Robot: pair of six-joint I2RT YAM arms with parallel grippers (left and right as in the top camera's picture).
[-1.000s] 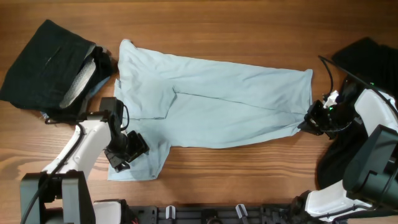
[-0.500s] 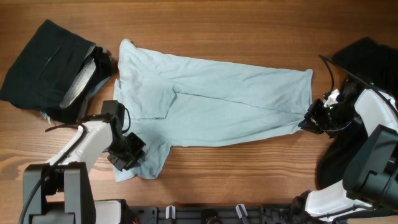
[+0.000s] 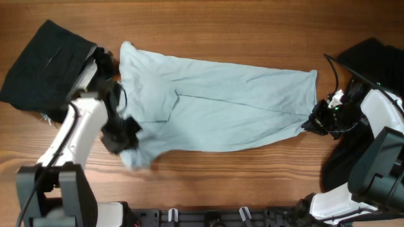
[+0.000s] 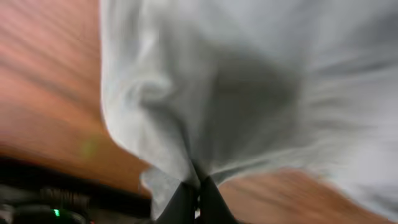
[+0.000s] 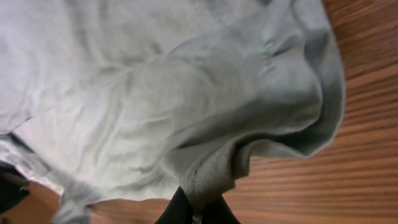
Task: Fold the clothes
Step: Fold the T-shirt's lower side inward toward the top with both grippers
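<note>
Both arms pinching the blue tee at opposite ends

The pale-blue T-shirt (image 3: pixel 227 104) lies spread across the middle of the wooden surface (image 3: pixel 252 25). The left end effector (image 3: pixel 126 140) is clamped on its near-left corner, with the fabric bunched up there (that wrist view is pretty blurry). The right end effector (image 3: pixel 311 124) is pinched tight on the near-right corner. A black pile (image 3: pixel 44 66) sits far left, just beside the shirt, and another black garment (image 3: pixel 372 60) is off to the right.
</note>
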